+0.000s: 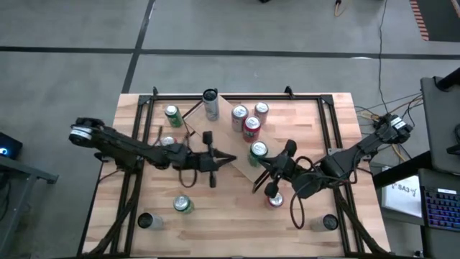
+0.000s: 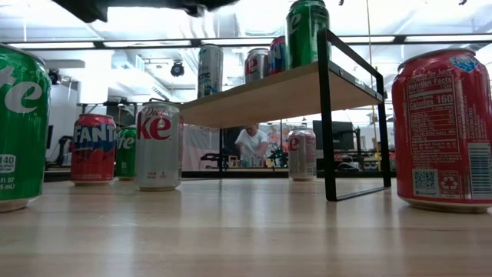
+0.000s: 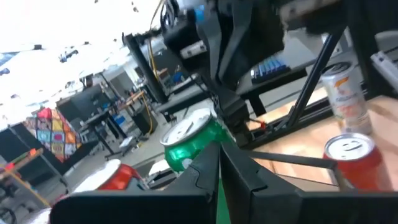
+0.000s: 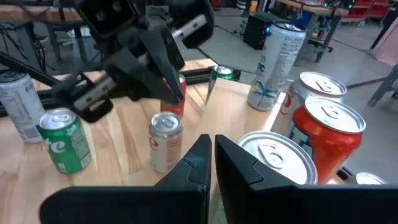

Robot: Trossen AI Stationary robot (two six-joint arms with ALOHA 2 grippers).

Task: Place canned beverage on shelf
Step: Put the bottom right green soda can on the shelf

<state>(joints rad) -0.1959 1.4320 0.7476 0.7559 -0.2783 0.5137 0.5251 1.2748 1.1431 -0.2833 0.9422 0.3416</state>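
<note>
High view: cans (image 1: 251, 126) on shelf (image 1: 241, 160)

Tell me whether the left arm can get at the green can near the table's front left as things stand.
Probably yes. The green can stands alone on bare table, just in front of the left gripper. That gripper is shut and empty, so it must open first.

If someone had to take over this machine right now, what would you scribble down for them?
Left pincer: shut, empty, above mid-table beside the shelf.
Right pincer: shut, empty, by the shelf's near corner.
Done: four cans stand on the shelf, among them a red can and a green can.
Left: loose cans on the table, such as a green can near the front and another at the back left.
</note>
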